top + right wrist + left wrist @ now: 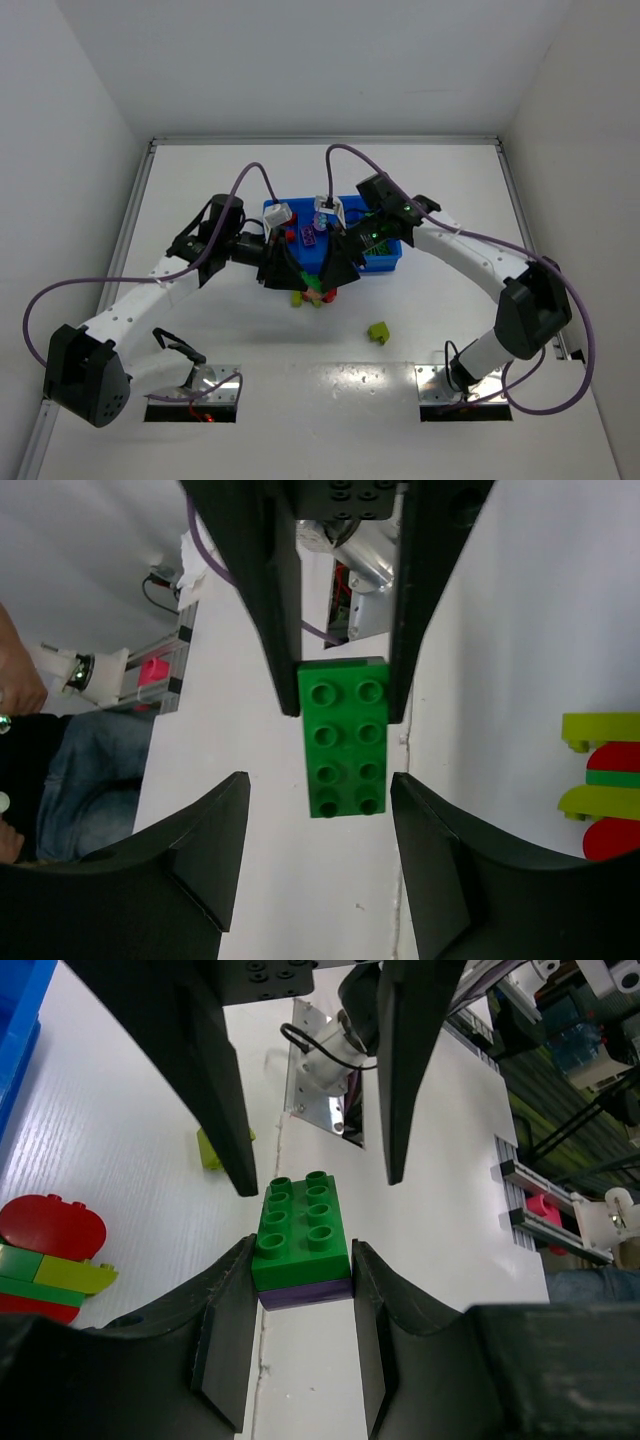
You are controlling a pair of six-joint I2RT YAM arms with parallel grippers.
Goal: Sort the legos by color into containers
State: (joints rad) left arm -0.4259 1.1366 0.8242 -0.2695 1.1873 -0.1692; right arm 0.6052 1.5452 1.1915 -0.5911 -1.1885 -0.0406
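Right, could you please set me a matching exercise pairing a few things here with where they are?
Things:
1. green brick
2. yellow-green brick
3. blue tray

Places:
A. lying alone on the table
B. farthest back from the arms
C. clamped in the left gripper

Pairs: 1-C, 2-A, 3-B
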